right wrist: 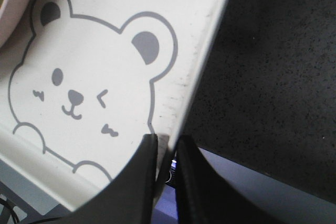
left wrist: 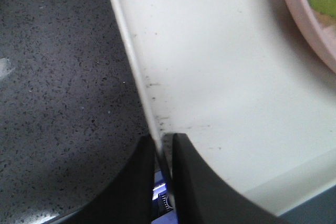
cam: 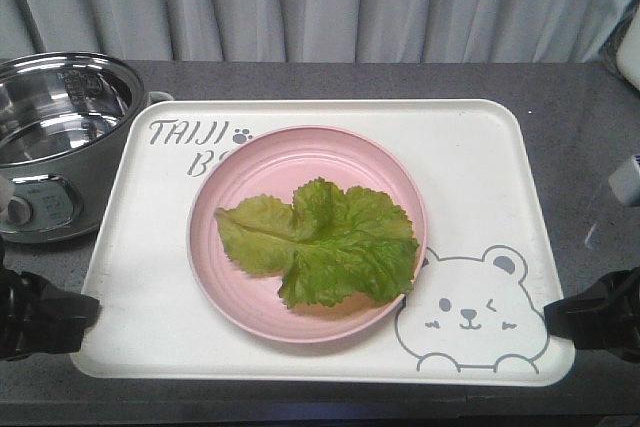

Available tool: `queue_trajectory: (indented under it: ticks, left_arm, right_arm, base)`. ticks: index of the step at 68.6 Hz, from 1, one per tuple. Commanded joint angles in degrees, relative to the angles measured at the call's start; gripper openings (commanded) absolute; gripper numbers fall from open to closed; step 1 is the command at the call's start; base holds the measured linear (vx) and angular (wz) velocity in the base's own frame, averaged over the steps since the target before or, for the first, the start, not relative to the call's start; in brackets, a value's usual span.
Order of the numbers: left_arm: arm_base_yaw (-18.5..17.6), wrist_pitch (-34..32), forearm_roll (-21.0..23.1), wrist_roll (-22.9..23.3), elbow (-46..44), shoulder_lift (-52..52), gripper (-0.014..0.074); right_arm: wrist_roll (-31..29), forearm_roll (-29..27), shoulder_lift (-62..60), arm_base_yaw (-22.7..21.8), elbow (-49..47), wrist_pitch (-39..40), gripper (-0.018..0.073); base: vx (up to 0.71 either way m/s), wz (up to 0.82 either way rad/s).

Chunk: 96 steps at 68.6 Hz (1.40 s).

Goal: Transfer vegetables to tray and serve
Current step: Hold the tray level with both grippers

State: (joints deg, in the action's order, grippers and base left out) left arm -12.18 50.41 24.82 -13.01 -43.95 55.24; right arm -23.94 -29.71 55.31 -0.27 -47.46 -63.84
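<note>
Clearly, grey "TAIJI" lettering (cam: 188, 132) on tray (cam: 480, 147)

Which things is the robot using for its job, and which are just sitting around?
For the job: lettuce leaves, pink plate under them, tray, left gripper and right gripper pinching the tray's rim.
Just sitting around: steel cooker pot, small white thing at the right edge.
</note>
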Motion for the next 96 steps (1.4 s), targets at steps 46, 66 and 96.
queue_trajectory:
  ticks: [46, 66, 96]
  left_arm:
    - [-0.31, -3.41, 2.73, -1.75, -1.58, -0.87, -0.0007]
    - [-0.31, -3.41, 2.73, -1.75, -1.58, -0.87, -0.0007]
    - [-0.31, -3.41, 2.73, -1.75, -1.58, -0.87, -0.0006]
  right_arm:
    - [-3.18, -3.97, -0.77, 0.27, -1.67, -1.9, -0.0001]
    - [-3.18, -3.97, -0.77, 0.27, -1.67, -1.9, -0.0001]
    - [-3.18, -3.97, -0.77, 0.27, -1.67, -2.04, -0.0001]
  base:
    - [0.0, 0.0]
    - [0.0, 0.0]
    - [0.0, 0.0]
